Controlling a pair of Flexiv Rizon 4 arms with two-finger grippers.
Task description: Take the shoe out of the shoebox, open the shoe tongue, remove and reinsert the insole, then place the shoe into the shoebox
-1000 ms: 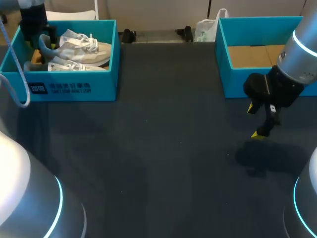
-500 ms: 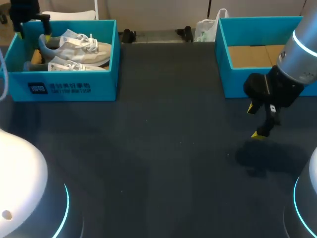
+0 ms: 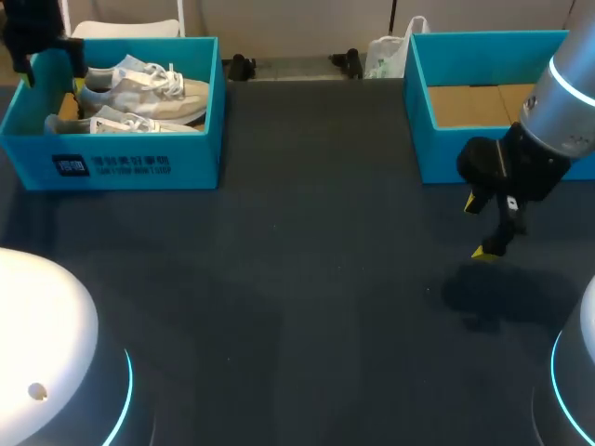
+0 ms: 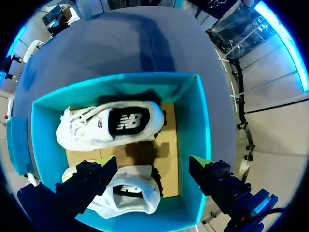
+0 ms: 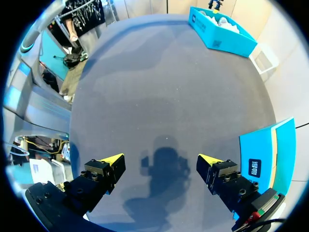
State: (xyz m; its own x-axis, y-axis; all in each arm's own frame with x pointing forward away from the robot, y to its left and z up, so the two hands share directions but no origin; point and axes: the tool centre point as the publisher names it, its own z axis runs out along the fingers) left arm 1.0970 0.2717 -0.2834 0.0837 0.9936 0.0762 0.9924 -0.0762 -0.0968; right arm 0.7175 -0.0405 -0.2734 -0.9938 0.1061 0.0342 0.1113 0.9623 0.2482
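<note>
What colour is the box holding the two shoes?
Turquoise blue shoebox, clearest in the left wrist view.

Cardboard-floored teal box [image 3: 446, 153] on dark table [image 3: 297, 288]

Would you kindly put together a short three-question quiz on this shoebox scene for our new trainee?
1. True or false: the left gripper is shut on a shoe.
2. How many shoes lie in the shoebox under the left gripper? A) one B) two C) three
3. Fill in the gap: the right gripper hangs open above the bare ____.

Key: 1 false, its fingers are open above the box. 2 B. 3 table.
</note>
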